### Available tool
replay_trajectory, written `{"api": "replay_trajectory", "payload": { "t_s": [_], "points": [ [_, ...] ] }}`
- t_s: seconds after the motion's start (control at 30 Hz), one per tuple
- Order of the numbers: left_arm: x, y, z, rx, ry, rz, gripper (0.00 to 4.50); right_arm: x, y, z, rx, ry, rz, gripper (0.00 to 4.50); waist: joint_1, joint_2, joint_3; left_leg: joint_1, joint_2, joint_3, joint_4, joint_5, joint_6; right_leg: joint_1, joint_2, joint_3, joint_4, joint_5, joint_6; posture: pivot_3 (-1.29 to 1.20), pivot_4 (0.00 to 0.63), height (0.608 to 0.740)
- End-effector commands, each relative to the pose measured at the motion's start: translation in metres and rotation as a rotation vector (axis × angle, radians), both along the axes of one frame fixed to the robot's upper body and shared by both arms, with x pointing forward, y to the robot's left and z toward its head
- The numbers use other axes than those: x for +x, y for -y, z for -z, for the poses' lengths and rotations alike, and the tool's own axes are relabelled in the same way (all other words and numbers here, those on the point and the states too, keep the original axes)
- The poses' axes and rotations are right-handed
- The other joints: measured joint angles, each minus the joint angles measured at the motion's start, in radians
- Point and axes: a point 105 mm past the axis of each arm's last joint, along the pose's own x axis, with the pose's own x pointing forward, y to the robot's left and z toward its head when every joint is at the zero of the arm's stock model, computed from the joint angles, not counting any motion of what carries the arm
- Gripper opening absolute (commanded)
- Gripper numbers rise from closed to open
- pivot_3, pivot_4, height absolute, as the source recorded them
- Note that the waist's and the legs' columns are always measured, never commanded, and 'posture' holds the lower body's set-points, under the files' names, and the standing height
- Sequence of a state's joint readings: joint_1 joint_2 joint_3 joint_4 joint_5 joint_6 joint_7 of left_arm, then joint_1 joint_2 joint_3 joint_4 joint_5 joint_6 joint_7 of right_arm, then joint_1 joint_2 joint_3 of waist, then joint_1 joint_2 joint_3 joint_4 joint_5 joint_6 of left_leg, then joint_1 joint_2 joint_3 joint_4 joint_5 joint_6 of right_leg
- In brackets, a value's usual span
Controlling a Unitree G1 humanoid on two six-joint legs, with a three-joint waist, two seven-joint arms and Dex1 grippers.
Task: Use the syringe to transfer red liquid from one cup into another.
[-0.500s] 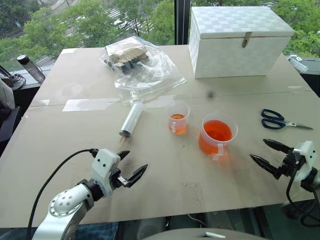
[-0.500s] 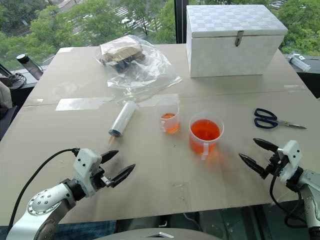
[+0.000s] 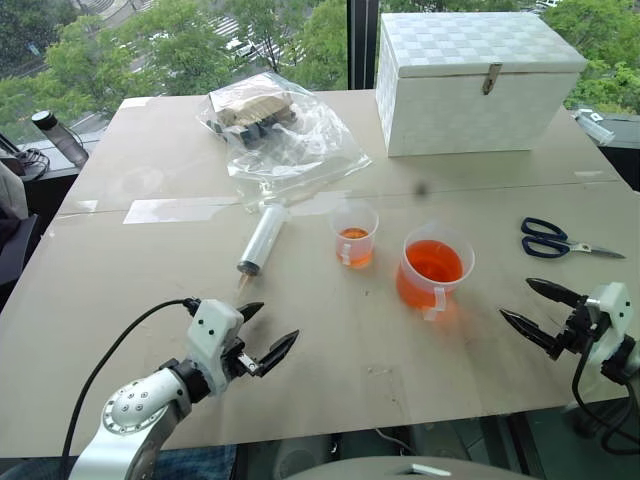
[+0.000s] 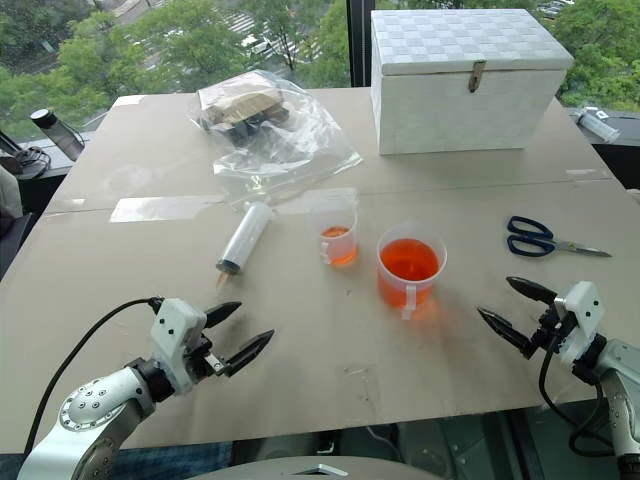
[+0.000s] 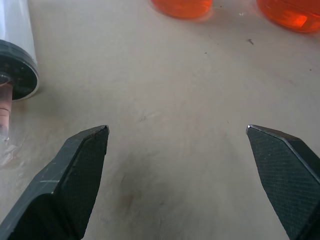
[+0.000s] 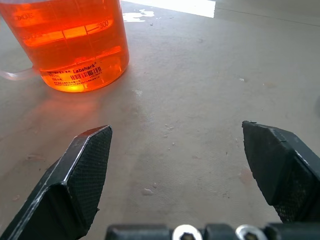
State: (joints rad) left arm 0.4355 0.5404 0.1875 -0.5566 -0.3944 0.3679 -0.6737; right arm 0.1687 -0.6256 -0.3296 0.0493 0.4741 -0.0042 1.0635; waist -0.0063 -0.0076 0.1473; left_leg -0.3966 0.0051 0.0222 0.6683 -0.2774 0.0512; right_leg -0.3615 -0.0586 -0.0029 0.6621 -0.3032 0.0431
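Syringe (image 3: 263, 238) is lying on the table (image 3: 150, 270), left of both cups; light, smooth, likely rolling, so best gripped mid-barrel. Left gripper (image 3: 262, 333) and right gripper (image 3: 532, 310) are hovering with fingers released, empty.

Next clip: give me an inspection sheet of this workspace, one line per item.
Surface: tan table, taped seam across it, bare in front.
Job's things: syringe lying flat, tip toward the robot; small cup with a shallow orange layer; large cup of red liquid to its right.
Clutter: plastic bag, white box, scissors.
Grippers: left gripper and right gripper open, holding nothing, apart from everything.
Cables: black cable to the left wrist.
Surroundings: window with trees behind; bottle off the left edge.
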Motion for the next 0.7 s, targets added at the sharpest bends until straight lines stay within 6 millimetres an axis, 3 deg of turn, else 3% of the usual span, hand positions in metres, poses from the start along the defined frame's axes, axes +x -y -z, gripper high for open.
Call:
{"api": "replay_trajectory", "payload": {
  "t_s": [0.03,0.7],
  "points": [
    [-0.0007,-0.0013,-0.007,-0.004,0.031,0.0,4.5,0.0015,0.0015,-0.0071,-0.012,0.025,-0.012,4.42,0.0,0.0,0.0,0.0,0.0,0.0,0.0,0.0,0.0,0.0,0.0,0.0,0.0,0.0,0.0,0.0,0.15,0.74],
    [-0.0002,-0.0008,-0.0097,-0.002,0.037,-0.001,4.5,0.0009,-0.002,-0.0041,-0.004,0.022,-0.014,4.42,-0.001,0.0,0.0,0.0,0.0,0.0,0.0,0.0,0.0,0.0,0.0,0.0,0.0,0.0,0.0,0.0,0.15,0.74]
  ]
}}
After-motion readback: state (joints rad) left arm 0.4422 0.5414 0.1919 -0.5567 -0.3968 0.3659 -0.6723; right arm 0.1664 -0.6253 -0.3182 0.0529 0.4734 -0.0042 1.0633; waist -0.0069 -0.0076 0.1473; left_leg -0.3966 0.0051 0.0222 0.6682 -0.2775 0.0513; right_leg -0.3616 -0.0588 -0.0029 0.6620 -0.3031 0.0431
